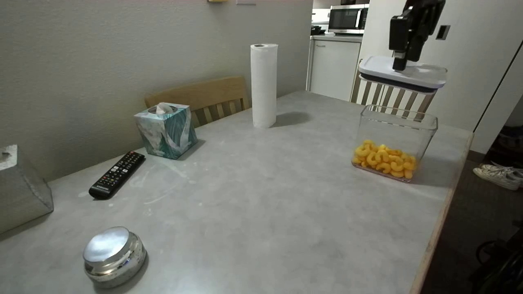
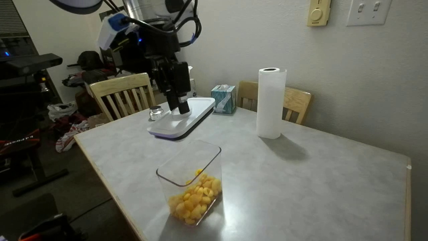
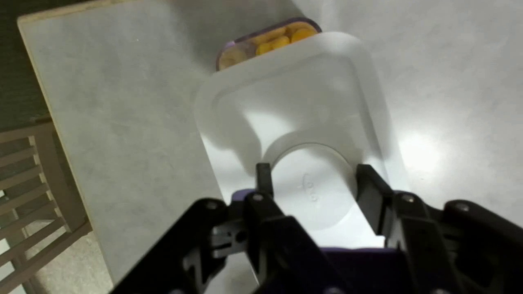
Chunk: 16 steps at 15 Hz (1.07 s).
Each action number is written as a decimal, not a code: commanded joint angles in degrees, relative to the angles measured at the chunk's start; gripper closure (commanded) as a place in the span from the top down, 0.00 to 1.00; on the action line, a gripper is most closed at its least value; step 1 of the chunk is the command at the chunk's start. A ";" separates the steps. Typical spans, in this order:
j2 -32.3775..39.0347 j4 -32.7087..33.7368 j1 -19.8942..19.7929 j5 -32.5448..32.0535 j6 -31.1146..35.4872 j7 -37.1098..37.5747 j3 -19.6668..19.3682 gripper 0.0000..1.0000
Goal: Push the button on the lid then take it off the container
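Robot's gripper (image 3: 314, 179) had a good pinch on the round button (image 3: 312, 192), with one black finger touching each side of it. The flat white lid (image 3: 286, 90) hung from that button, just under the fingertips, up in the air. The clear container (image 1: 396, 132) stood on the table (image 1: 253, 212), lower than the gripper, with yellow snacks (image 1: 384, 158) in the bottom. In an exterior view, a gap showed between its top and the lid. Seen from the wrist, a bit of the container poked out past the fingertips, beyond the lid's far end; I could not tell if the lid was straight above it.

The button seemed to stick up, so I guessed the push part was done. The step in hand looked like taking the lid off, and it seemed almost finished. Next, the gripper would need to hold tight, carry the lid sideways, away from the container, lower it softly to the table, and only then let go.
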 commanded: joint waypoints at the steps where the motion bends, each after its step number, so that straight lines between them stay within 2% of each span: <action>1: 6.64 3.02 1.12 1.08 5.12 -1.21 1.02 0.28; 5: 16.13 9.00 2.48 0.70 6.14 -0.83 1.69 0.28; 10: 25.66 17.40 3.78 0.42 4.29 -1.21 1.13 0.28; 16: 30.54 23.30 4.32 0.40 3.14 -1.09 0.44 0.28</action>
